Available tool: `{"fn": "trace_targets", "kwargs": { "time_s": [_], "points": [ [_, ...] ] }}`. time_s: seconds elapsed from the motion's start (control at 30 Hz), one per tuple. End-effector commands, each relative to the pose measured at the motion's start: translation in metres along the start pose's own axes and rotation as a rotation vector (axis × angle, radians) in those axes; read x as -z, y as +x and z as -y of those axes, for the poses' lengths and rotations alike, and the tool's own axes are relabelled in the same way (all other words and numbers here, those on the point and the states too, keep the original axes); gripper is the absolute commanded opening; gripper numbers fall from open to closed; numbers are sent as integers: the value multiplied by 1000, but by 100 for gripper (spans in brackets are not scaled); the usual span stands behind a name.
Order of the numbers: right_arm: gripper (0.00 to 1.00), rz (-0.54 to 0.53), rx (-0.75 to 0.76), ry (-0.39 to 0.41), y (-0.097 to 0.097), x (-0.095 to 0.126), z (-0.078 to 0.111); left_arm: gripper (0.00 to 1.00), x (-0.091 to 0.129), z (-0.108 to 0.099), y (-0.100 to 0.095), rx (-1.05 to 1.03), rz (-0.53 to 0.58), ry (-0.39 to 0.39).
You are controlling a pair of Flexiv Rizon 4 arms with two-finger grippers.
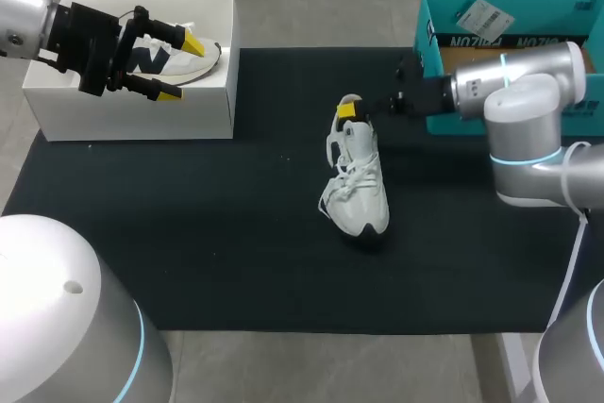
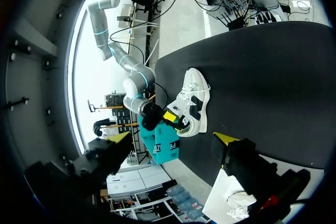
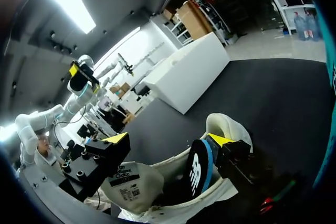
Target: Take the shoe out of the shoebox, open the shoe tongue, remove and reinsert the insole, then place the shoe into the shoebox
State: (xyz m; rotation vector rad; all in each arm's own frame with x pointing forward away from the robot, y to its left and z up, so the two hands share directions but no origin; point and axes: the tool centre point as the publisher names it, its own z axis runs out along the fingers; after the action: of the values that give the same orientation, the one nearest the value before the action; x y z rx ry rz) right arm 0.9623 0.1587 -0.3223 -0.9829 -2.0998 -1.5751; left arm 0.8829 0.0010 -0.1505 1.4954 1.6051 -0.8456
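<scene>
- A black mat (image 1: 189, 233) covers the table across the lower and middle part of the head view.
- A white lace-up sneaker (image 1: 359, 181) stands on the mat at the centre of the frame, outside both boxes. Its toe points toward the lower edge, its heel toward the upper edge, and its laces are loose.
- The right gripper (image 3: 168, 140) is at the sneaker's heel, its arm coming in from the right side of the frame. Its fingers are spread wide over the shoe's opening and are not clamped on anything.
- In the right wrist view, a dark, blue-edged insole end (image 3: 195, 169) stands up inside the heel against one finger (image 3: 231, 153). The other finger is over the tongue.
- A white rectangular shoebox (image 1: 189, 110) sits at the upper left, holding a white-and-navy sneaker (image 1: 209, 61).
- The left gripper (image 1: 181, 68) hangs above that box with its fingers apart, holding nothing.
- A teal open cardboard box (image 1: 429, 40) sits at the upper right, behind the right arm.
</scene>
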Motion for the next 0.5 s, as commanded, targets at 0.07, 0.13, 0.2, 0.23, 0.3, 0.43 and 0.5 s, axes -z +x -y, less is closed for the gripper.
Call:
{"fn": "trace_targets", "kwargs": {
  "time_s": [0.07,0.13,0.2,0.23,0.3,0.43,0.5],
  "points": [
    [100,14,5,8,5,4,-2,100,0,-1,0,-1,-4,2],
    [100,15,12,9,6,4,-3,100,0,-1,0,-1,-4,2],
    [100,21,24,6,7,5,-3,100,0,-1,0,-1,-4,2],
    [100,23,38,-3,8,5,-4,100,0,-1,0,-1,-4,2],
    [100,27,66,-12,9,6,-5,100,0,-1,0,-1,-4,2],
    [100,47,125,-22,8,9,-11,100,0,-1,0,-1,-4,2],
    [100,55,144,-27,10,11,-15,100,0,-1,0,-1,-4,2]
  ]
}}
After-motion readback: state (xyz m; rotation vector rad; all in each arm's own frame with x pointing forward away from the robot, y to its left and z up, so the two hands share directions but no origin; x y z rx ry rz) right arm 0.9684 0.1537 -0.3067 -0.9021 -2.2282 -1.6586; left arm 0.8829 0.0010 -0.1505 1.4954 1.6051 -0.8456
